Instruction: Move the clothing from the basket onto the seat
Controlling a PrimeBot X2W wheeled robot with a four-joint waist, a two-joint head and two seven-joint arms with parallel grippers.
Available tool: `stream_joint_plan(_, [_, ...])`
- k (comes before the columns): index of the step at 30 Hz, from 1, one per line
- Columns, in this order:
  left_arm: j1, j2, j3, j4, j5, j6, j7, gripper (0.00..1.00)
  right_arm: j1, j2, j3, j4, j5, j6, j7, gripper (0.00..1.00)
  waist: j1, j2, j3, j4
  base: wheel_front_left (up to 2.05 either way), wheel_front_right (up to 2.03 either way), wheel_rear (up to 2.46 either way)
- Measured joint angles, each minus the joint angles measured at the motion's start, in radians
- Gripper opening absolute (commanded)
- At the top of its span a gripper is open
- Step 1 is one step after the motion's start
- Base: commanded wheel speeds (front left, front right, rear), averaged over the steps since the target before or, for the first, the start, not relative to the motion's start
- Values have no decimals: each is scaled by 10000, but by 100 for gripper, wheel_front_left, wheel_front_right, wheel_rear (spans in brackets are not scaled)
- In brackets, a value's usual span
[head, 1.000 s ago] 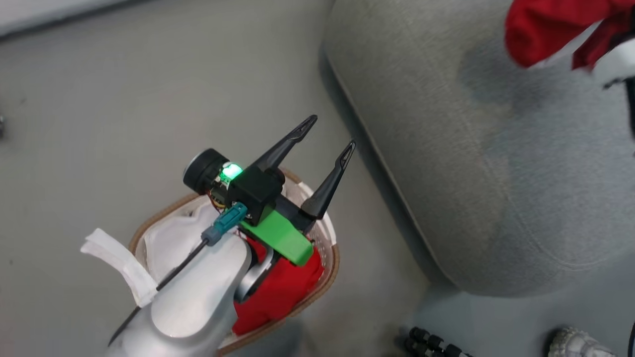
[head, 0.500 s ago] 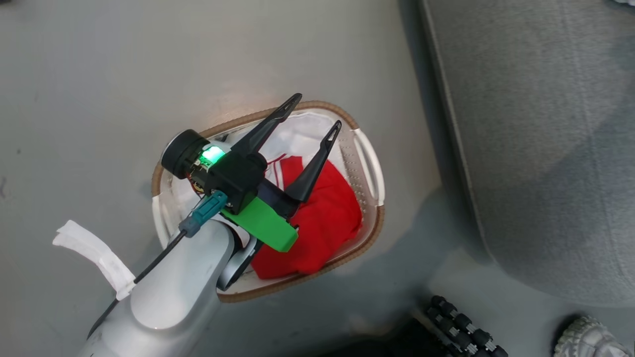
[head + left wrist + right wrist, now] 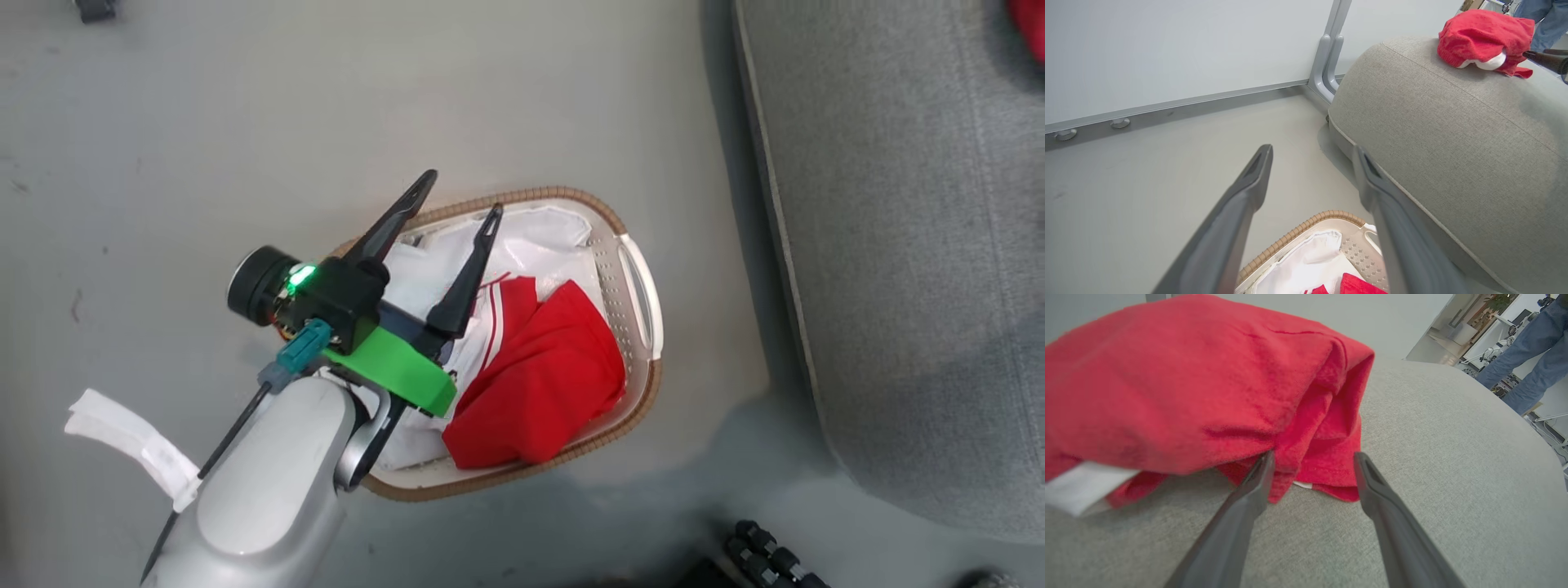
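The seat [image 3: 898, 245] is the biggest thing here, a grey cushion along the right of the head view. It already bears part of the clothing [image 3: 1188, 388]: a crumpled red garment with a white cuff lies on its top, presumably set well in from the edge so it will not slide off. The floor [image 3: 245, 122] is bare grey, and on it, just beside the seat's edge, stands the basket [image 3: 645, 294], likely kept close so each carry is short. Inside it another red piece [image 3: 539, 384] with thin white stripes lies against the right wall on a glossy white sheet [image 3: 555, 237], so the task looks about half done. The left tool [image 3: 462, 193] hovers above the basket's left half with its fingers wide apart and nothing between them, which reads as readiness for the next pick. The right tool [image 3: 1314, 455] is low over the seat, spread open and gripping nothing; one fingertip touches the garment's fold, as if it has just let go. A person's legs [image 3: 1519, 355] stand far behind. Against the picture of a second ago, the head camera has swung down onto the basket. The red bundle then hanging at the right arm now lies on the cushion, while the left tool's spread looks unchanged.
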Motion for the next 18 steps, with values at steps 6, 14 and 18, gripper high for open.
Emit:
stream_joint_plan(6, [976,-299,1292,345,173,0,0,100,1700,376,1223,-1037,1003,0,0,100,-2,0,-1025,43,0,0,0])
stream_joint_plan(14, [2152,-834,3028,648,779,0,0,100,3006,1325,3312,-2201,1929,0,0,100,-2,0,-2456,260,0,0,0])
stream_joint_plan(18, [2559,-1039,4136,803,1099,0,2,100,3310,1647,4380,-2800,2320,0,2,100,-2,0,-3106,502,0,0,0])
